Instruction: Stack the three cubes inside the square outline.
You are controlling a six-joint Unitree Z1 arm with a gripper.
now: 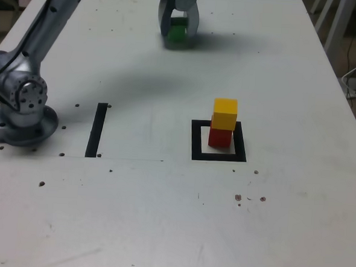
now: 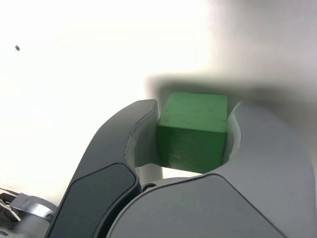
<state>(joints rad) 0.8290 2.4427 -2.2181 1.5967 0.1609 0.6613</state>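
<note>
The gripper (image 2: 193,131) has its two grey jaws drawn in against opposite sides of the green cube (image 2: 194,130), pinching it; in the wrist view each jaw's inner curve meets a side face of the cube, and the cube's top and near face show between them. In the exterior view the gripper (image 1: 179,32) stands at the far end of the white table (image 1: 160,223), pointing down, with the green cube (image 1: 177,32) between its jaws, low at the table surface; whether the cube rests on the table cannot be told.

Well apart from the gripper, nearer the camera and toward the exterior view's right, lies the square outline (image 1: 196,140). Inside it stands the red cube (image 1: 220,138) on the white centre, with the yellow cube (image 1: 224,114) stacked on top of it, turned slightly off the red cube's alignment.

Toward the exterior view's left lies a straight black strip (image 1: 96,130). Beyond it at the left edge sits the arm's grey base (image 1: 22,115), from which the arm link (image 1: 49,23) rises out of the top of the picture.
</note>
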